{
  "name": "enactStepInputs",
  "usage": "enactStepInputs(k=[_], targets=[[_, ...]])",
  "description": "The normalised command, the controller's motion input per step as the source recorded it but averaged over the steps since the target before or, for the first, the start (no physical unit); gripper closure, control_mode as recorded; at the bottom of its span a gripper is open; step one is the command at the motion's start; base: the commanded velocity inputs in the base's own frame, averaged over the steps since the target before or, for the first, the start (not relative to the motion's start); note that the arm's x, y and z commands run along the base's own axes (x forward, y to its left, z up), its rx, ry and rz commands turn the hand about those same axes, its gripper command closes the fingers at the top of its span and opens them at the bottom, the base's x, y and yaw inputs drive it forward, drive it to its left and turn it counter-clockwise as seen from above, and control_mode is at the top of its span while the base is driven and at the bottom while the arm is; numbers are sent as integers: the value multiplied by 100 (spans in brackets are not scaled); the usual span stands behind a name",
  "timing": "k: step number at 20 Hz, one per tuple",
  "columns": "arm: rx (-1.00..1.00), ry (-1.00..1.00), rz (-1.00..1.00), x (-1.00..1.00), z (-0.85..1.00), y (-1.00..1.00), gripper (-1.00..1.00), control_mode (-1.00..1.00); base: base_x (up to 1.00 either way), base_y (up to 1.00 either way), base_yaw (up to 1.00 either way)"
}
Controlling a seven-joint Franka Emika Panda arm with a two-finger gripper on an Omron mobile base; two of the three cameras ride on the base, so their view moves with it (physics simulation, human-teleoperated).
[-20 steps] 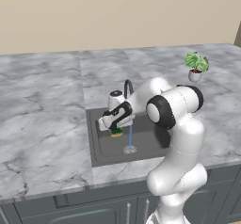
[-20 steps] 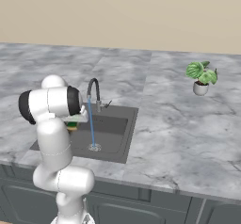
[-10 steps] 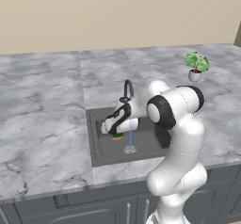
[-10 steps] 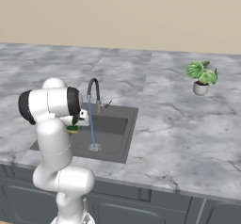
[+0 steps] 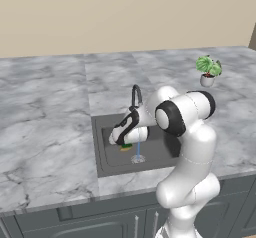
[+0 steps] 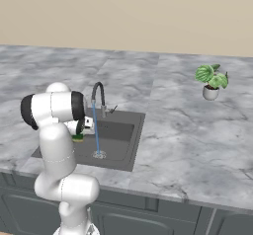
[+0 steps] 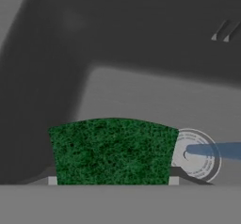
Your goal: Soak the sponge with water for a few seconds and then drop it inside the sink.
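Observation:
In the hand view the dark green sponge (image 7: 113, 150) sits between my gripper's (image 7: 113, 181) fingers, which are shut on it. The arm reaches low into the dark grey sink (image 5: 107, 162), holding the sponge (image 5: 126, 146) above the basin floor. A thin light-blue water stream (image 5: 138, 149) falls from the curved faucet (image 5: 135, 95) onto the round drain (image 7: 200, 156). The sponge (image 6: 77, 138) hangs just left of the water (image 6: 96, 130), close to it; I cannot tell whether they touch.
Grey marble counter (image 5: 45, 107) surrounds the sink (image 6: 129, 145). A small potted plant (image 5: 208, 71) stands at the back right, and the same plant (image 6: 211, 81) is far from the arm. The basin walls are close to the hand.
The gripper with the sponge has moved slightly lower in the basin and closer to the water stream. The water keeps running.

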Motion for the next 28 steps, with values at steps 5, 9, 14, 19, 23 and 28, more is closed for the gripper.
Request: enactStepInputs(k=[5, 9, 14, 19, 23, 28], targets=[[0, -1, 0, 0, 0, 0, 100, -100, 0, 0, 0], [0, 0, 0, 0, 0, 0, 100, -100, 0, 0, 0], [0, 0, 0, 0, -18, 1, 100, -100, 0, 0, 0], [0, 0, 0, 0, -22, 3, 100, -100, 0, 0, 0], [0, 0, 0, 0, -19, 0, 100, -100, 0, 0, 0], [0, 0, 0, 2, -23, 1, 100, -100, 0, 0, 0]])
